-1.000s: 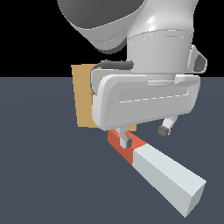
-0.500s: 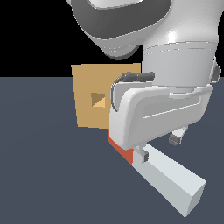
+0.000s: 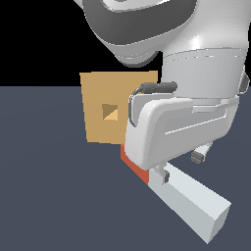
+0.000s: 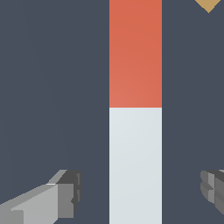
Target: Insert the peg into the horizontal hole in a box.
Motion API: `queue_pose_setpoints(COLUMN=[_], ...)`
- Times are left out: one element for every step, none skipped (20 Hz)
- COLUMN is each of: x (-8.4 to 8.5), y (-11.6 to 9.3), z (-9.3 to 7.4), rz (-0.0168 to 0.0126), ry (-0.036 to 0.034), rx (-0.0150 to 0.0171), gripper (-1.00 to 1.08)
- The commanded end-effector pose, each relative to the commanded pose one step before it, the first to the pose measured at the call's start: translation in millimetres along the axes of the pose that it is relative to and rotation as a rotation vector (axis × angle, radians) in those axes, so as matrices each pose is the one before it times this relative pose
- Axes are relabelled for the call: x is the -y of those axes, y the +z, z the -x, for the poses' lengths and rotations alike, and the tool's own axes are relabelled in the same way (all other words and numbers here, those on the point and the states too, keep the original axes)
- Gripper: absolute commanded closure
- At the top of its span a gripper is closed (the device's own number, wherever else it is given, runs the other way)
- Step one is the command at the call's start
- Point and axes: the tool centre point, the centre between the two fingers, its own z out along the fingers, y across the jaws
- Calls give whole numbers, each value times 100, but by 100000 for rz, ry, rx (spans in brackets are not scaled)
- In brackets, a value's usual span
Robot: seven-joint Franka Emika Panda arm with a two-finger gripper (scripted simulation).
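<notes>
**Peg lies between spread fingers, box stands beyond**

Fingers of the gripper sit wide apart in the wrist view, one dark pad on each side of the peg, with bare floor showing between each pad and the bar. Neither pad touches it. The gripper is open and holds nothing.

Between the fingers runs the pale grey-white stretch of the peg, square in section and lying flat on the dark slate floor. In the exterior view the gripper hangs low over the same bar, its fingers straddling the pale part close to where the colour changes. The pale end of the peg reaches away from the fingers toward the camera and the exterior view's right.

Beyond the fingers the bar turns red-orange; in the exterior view most of that red part is hidden behind the gripper's white housing, and only a short piece shows.

Farther still, past the red end, stands the tan box, upright on the floor. A small square hole opens in the middle of its face. The peg is outside the hole. In the wrist view only a corner of the box shows, off to one side of the peg's line.
</notes>
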Motion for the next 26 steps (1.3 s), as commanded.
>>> queue_pose_setpoints(x=[8, 0, 1, 2, 4, 6, 9, 12, 15, 45, 10, 5, -2, -9, -17, -25, -33, -27, -9, 0, 0, 0, 0, 0, 0, 0], y=[48, 119, 198, 276, 354, 431, 506, 579, 620, 540, 461, 376, 290, 204, 119, 33, -53, -85, -32, 0, 0, 0, 0, 0, 0, 0], z=[1, -3, -6, -8, -12, -15, -19, -24, -27, 12, -19, -13, -6, 2, 10, 19, 28, 24, 8, 0, 0, 0, 0, 0, 0, 0], rz=[-12, 0, 0, 0, 0, 0, 0, 0, 0, -1, 0, 0, 0, 0, 0, 0, 0, 0, 0, 0, 0, 0, 0, 0, 0, 0], ry=[13, 0, 0, 0, 0, 0, 0, 0, 0, 67, 0, 0, 0, 0, 0, 0, 0, 0, 0, 0, 0, 0, 0, 0, 0, 0], rx=[-5, 0, 0, 0, 0, 0, 0, 0, 0, 15, 0, 0, 0, 0, 0, 0, 0, 0, 0, 0, 0, 0, 0, 0, 0, 0], gripper=[-92, -92, -92, -92, -92, -92, -92, -92, -92, -92, -92, -92, -92, -92, -92, -92, -92, -92, -92, 108, 108, 108, 108, 108, 108, 108])
